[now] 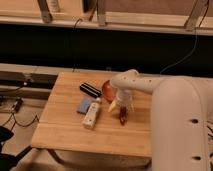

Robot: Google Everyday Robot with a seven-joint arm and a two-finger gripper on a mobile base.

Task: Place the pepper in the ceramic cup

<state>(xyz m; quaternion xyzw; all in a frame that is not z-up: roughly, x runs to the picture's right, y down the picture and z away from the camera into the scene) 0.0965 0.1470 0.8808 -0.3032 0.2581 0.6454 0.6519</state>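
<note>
The pepper (pixel 122 118) is a small dark red tapered thing lying on the wooden table (pixel 65 132), right of centre. My gripper (pixel 121 106) hangs at the end of the white arm (pixel 145 86), directly over the pepper's upper end and very close to it. I cannot tell whether it touches the pepper. The ceramic cup is hidden behind my arm and wrist. The orange-brown saucer (pixel 106 90) shows partly at the wrist's left side.
A black flat box (pixel 90 90) lies at the back of the table. A blue pad (pixel 83 105) and a white tube (pixel 91 115) lie left of the pepper. My bulky white body (pixel 180 130) fills the right side. Cables hang at the left.
</note>
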